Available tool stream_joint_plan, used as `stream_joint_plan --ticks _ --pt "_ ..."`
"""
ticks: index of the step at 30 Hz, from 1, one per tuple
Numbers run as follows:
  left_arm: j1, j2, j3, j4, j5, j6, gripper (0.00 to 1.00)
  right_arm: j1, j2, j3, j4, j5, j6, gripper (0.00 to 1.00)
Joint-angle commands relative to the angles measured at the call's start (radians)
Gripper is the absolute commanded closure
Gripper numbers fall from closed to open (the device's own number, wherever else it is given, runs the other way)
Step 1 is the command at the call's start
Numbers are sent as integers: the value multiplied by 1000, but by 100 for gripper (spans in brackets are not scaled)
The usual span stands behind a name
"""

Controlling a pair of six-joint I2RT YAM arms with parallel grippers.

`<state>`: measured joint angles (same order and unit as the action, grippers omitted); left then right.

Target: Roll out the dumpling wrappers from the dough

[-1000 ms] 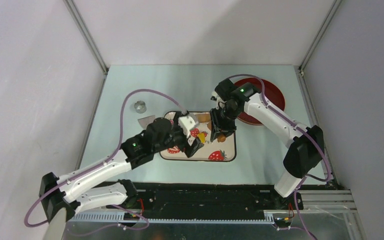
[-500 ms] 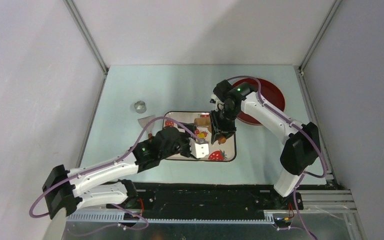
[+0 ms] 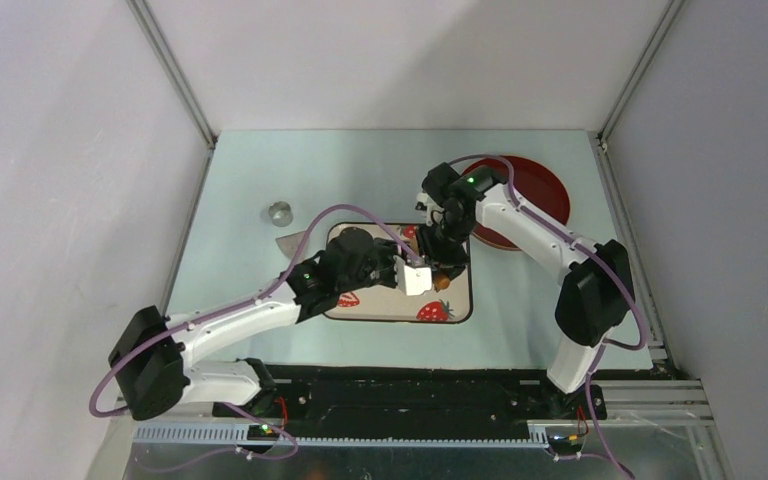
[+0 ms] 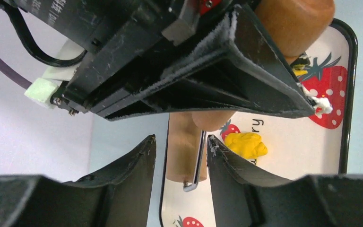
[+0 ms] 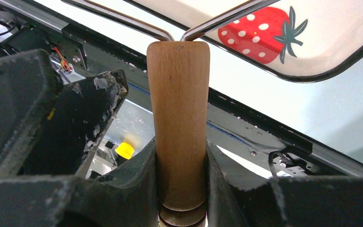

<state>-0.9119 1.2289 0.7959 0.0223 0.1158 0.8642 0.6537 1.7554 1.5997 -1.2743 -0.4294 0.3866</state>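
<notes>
While the right gripper (image 5: 180, 150) squeezes tight on the wooden handle (image 5: 178, 104) of a little rolling pin, two thin metal wires (image 5: 137, 24) fan out from the handle's top. The left gripper (image 4: 180, 142) has its two fingers spread apart and holds nothing. The wooden roller (image 4: 182, 158) shows in the gap between them, but I cannot tell if the fingers touch it. Both grippers meet over the strawberry tray (image 3: 466, 300), very close together. The dough (image 4: 246, 144) is a small, bumpy, bright yellow lump. It lies on the white floor of the tray, just beside the roller. Off the tray, a red plate (image 3: 545, 180) sits at the far right — and a metal ring cutter (image 3: 280, 212) stands at the far left.
</notes>
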Motion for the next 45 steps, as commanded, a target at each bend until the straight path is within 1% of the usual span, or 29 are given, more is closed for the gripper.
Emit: stream_joint_plan --ticks 1,4,8,9,11,13,14,16,20,27,32,36,37,38,40,43,45 --pt "21 30 49 41 74 -27 51 7 1 62 3 -41 -23 100" --pt "32 31 44 39 115 -34 51 5 3 71 3 -42 -22 100" --pt "37 25 29 37 114 -36 43 0 9 82 2 -45 -24 100" --pt "39 24 19 36 114 -34 42 0 11 84 -1 -48 -24 100" --pt "44 23 9 36 91 -27 42 1 13 96 -3 -49 -23 100" --pt "53 26 8 36 85 -30 45 5 17 102 -7 -50 -23 100" --pt "58 28 9 36 88 -33 48 8 18 103 -7 -50 -23 100" --pt "72 28 9 36 99 -32 50 10 20 103 -11 -51 -23 100" --pt "97 33 6 33 100 -12 51 16 20 104 -15 -52 -25 100" --pt "112 33 -1 -10 131 34 49 16 26 117 -19 -53 -25 100" --pt "113 38 -10 -16 124 52 48 19 36 130 -22 -57 -25 100" --pt "118 66 2 -16 111 48 49 30 44 136 -24 -59 -24 100" --pt "119 70 9 -16 112 45 51 33 46 136 -26 -59 -23 100" --pt "124 80 14 -16 115 42 56 38 46 137 -26 -58 -24 100" --pt "129 94 26 -16 120 34 61 39 46 137 -28 -57 -24 100" --pt "132 109 33 -16 116 34 62 38 45 139 -26 -54 -23 100" --pt "134 113 32 -16 121 31 65 34 41 140 -21 -57 -22 100"
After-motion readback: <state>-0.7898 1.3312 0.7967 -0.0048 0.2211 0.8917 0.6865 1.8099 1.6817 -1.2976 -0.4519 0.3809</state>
